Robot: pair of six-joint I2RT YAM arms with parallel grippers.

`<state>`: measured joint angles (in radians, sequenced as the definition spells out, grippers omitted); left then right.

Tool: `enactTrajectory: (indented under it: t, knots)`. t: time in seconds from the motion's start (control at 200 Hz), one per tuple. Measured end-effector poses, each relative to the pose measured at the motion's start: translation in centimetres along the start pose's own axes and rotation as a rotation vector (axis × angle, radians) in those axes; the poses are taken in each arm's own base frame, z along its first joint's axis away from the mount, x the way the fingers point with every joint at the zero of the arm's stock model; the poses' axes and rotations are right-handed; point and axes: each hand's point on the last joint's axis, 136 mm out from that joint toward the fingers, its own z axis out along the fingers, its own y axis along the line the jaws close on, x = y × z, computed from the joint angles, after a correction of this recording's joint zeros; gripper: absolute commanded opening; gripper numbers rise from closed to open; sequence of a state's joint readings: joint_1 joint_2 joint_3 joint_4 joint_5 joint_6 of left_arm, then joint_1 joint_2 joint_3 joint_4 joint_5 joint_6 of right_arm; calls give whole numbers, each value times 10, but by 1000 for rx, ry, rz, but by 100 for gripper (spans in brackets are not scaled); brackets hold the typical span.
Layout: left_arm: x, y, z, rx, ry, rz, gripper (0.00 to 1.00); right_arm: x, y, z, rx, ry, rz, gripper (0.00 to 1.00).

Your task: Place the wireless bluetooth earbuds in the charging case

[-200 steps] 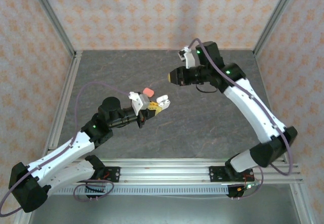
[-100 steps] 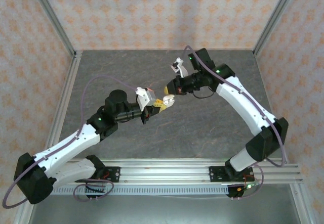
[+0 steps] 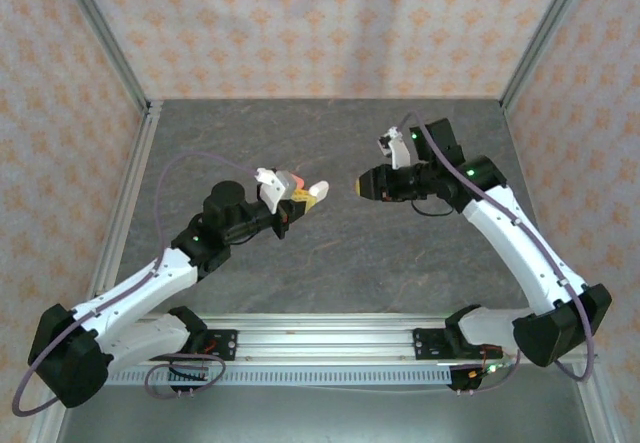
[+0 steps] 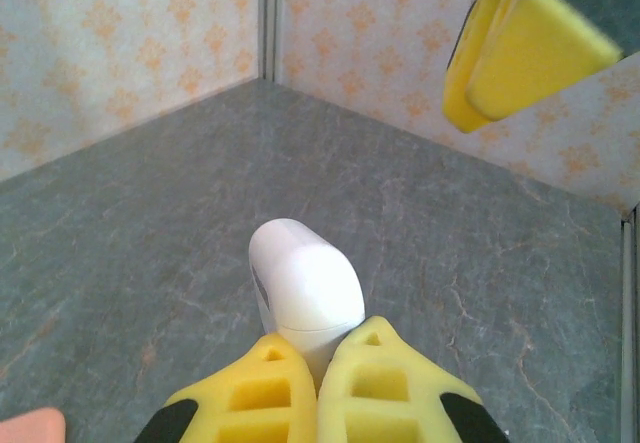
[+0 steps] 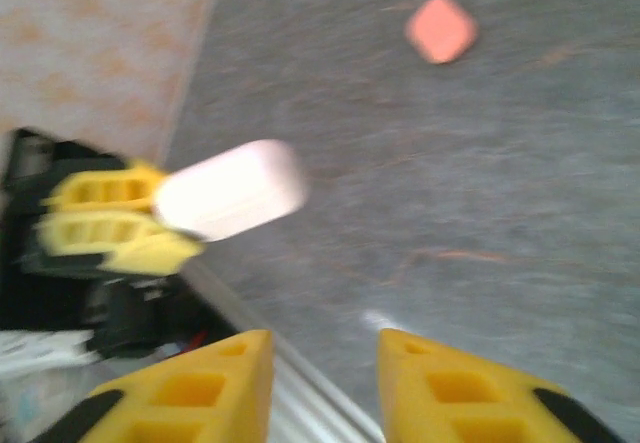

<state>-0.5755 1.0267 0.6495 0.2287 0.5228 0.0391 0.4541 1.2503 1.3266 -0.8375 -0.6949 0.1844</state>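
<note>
Above the middle of the tabletop (image 3: 400,263), the left tool (image 3: 303,197) is clamped tight on the lower end of a white charging case (image 4: 305,283) and holds it off the surface. It points the case toward the right tool (image 3: 362,185), which hangs a little apart, jaws partly spread with nothing between them. The case's lid looks closed, so I cannot tell whether any earbuds are inside. A coral-pink case (image 5: 441,29) lies on the tabletop, likely the part left to do.
</note>
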Motion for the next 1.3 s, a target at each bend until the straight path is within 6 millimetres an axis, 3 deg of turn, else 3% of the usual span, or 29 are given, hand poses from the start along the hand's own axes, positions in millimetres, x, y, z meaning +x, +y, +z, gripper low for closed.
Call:
enactTrajectory:
  t: [0.15,0.32,0.39,0.455,0.58,0.806,1.036,1.121,1.201,1.301]
  knots:
    - [47,9,20,-6,127,-92,0,17,-60,-1,250,-92,30,58]
    - [112,14,42,-10,314,-187,1,26,-114,-29,491,-320,27,83]
    - [134,12,47,-4,379,-219,8,27,-134,-40,584,-423,31,95]
    - [148,10,49,-6,419,-243,11,27,-152,-50,670,-503,39,100]
    - [160,14,48,-36,460,-261,18,28,-184,-63,831,-612,62,99]
    - [162,28,44,-119,502,-222,45,34,-239,-84,1044,-717,161,99]
    - [136,47,33,-201,476,-160,64,45,-277,-90,1135,-784,187,99]
    - [120,66,25,-259,451,-146,78,47,-287,-88,1146,-826,165,99]
    - [103,90,15,-336,421,-135,99,51,-299,-85,1159,-860,149,99]
    - [85,126,-5,-475,377,-125,100,55,-313,-78,1180,-866,129,99]
